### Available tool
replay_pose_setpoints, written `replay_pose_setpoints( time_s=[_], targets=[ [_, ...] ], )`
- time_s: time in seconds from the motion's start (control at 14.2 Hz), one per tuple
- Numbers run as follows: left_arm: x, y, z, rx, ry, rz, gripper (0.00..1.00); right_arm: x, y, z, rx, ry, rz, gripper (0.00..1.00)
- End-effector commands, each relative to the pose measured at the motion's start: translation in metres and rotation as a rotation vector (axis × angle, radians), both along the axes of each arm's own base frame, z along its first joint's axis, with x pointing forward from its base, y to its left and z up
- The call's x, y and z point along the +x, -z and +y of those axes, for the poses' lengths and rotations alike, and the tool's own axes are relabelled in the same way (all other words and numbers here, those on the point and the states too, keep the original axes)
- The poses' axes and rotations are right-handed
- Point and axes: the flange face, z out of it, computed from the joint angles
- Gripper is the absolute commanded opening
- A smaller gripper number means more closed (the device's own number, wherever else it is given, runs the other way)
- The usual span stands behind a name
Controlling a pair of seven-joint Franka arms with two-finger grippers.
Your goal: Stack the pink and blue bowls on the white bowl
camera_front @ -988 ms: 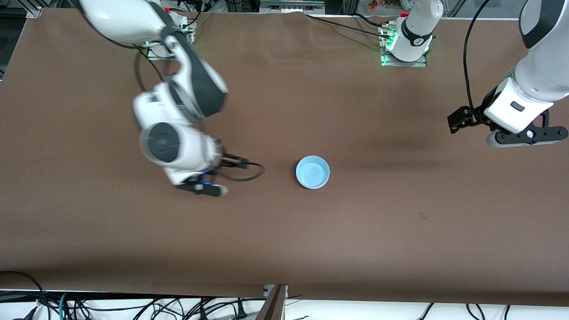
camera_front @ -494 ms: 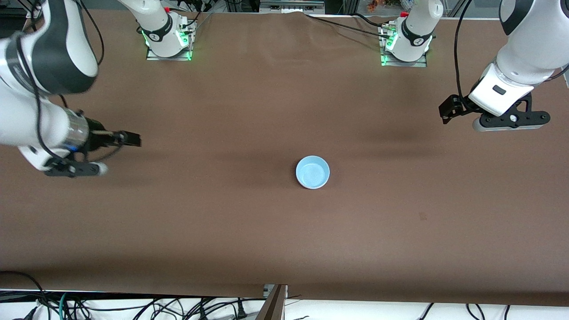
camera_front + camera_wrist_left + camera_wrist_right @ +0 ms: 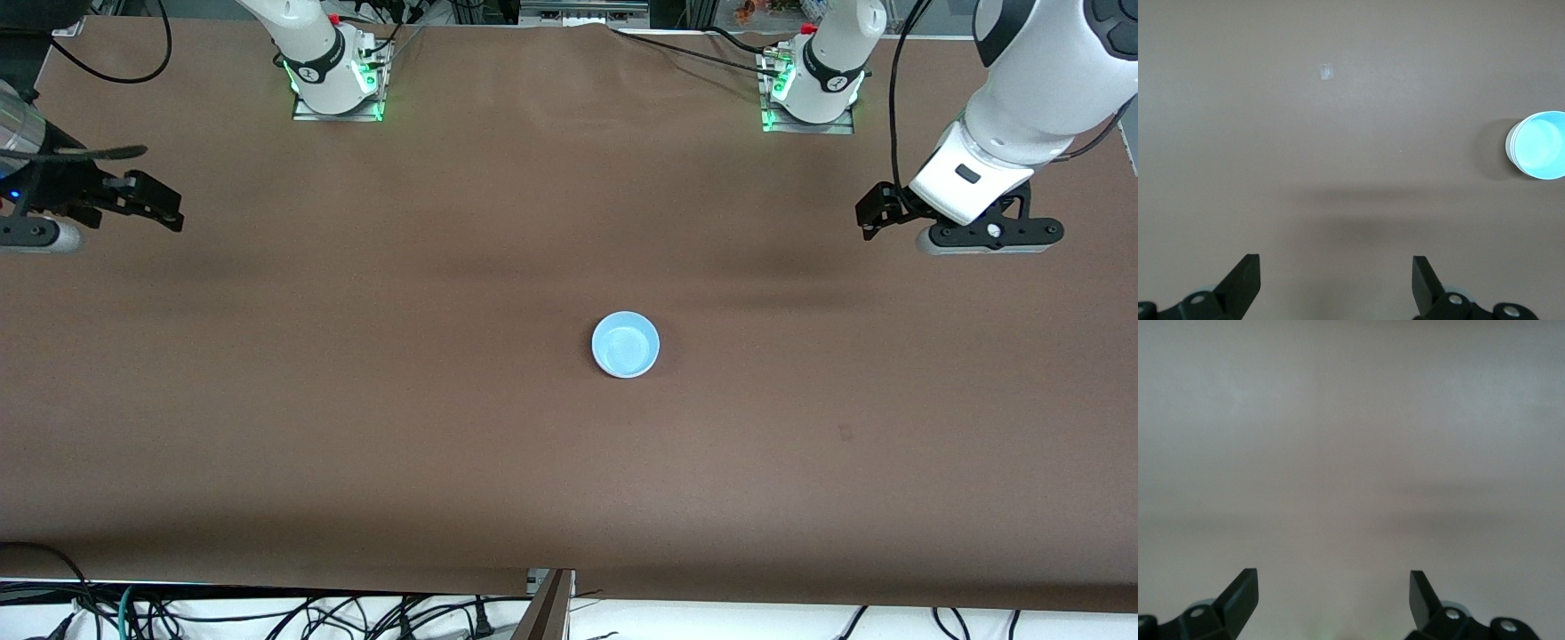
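A light sky blue bowl (image 3: 625,344) stands upright on the brown table (image 3: 356,427) near its middle. In the left wrist view the blue bowl (image 3: 1540,145) shows a pale white rim under its side, so it sits nested in another bowl. No pink bowl shows on its own. My left gripper (image 3: 982,238) is up over the left arm's end of the table, open and empty (image 3: 1336,280). My right gripper (image 3: 27,233) is up over the right arm's end of the table, open and empty (image 3: 1333,597). Both are well apart from the bowl.
The two arm bases (image 3: 333,71) (image 3: 813,80) stand along the table edge farthest from the front camera. A small mark (image 3: 845,433) lies on the cloth nearer the front camera than the bowl. Cables (image 3: 356,618) hang below the near edge.
My right arm has swung away from beside the bowl out to its own end of the table. My left gripper has drifted slightly toward the bases. The bowl has not moved.
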Motion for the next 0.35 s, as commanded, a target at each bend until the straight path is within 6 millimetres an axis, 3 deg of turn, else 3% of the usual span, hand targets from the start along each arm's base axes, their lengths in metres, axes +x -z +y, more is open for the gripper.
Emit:
replay_pose_setpoints(
  time_s=[0.0, 0.28],
  targets=[
    [-0.0058, -0.0035, -0.0014, -0.02, 0.007, -0.011, 1.0, -0.0051, 0.0068, -0.0238, 0.006, -0.031, 0.034, 1.0],
    [-0.005, -0.0042, 0.0018, -0.02, 0.001, -0.013, 1.0, -0.0053, 0.007, -0.0256, 0.034, -0.022, 0.036, 1.0]
  ],
)
